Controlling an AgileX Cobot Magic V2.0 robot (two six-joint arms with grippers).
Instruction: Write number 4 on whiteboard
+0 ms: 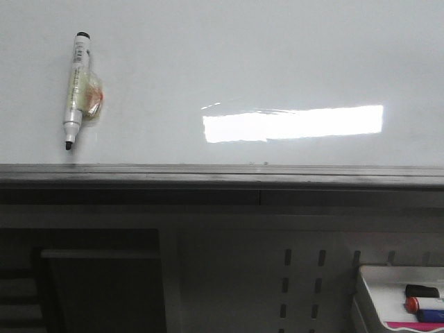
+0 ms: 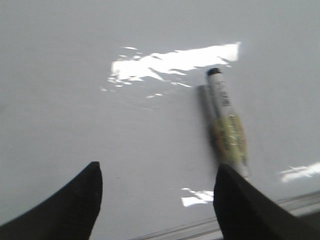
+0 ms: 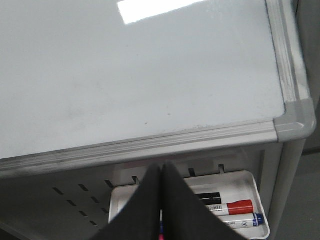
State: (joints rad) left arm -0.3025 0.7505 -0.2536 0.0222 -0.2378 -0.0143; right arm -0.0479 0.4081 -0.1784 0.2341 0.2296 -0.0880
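The whiteboard point(image 1: 243, 62) lies flat and glossy, with a grey metal near edge. No number 4 shows on it; its surface is blank apart from glare. A white marker pen point(image 1: 76, 87) with yellowish tape round its middle lies on the board at the left, its dark tip toward the near edge. In the left wrist view my left gripper point(image 2: 158, 170) is open over the board point(image 2: 75, 75). The marker point(image 2: 225, 120) lies just beyond one fingertip point(image 2: 230, 195), untouched. My right gripper point(image 3: 162, 167) is shut with nothing between its jaws, hovering over the marker tray below the board's corner point(image 3: 292, 120).
A small white tray point(image 3: 250, 177) hangs below the board's right end with a black point(image 3: 207, 196), a red point(image 3: 235, 206) and a blue marker point(image 3: 240, 219); it also shows in the front view point(image 1: 368, 284). A perforated grey panel point(image 1: 305, 277) lies under the board's edge.
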